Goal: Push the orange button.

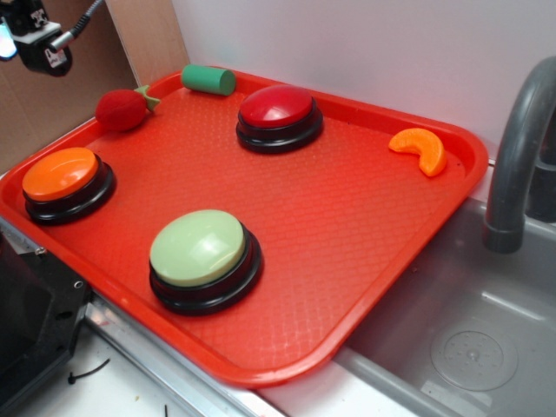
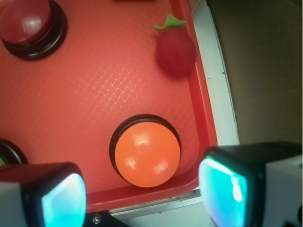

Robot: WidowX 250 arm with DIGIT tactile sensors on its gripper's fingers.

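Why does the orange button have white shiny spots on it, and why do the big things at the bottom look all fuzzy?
Wrist view: the white spots on the orange button are glare from lights bouncing off its glossy dome; the gripper fingers sit very near the lens, so they blur, and their pads glow teal. Exterior view: the same button looks sharp, with only soft shine.

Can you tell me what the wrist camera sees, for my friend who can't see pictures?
The orange button sits in a corner of a red tray, just beyond the open gripper, whose two fingers frame the bottom of the picture. A fuzzy red toy strawberry lies by the tray's rim, and a red button shows at top left.
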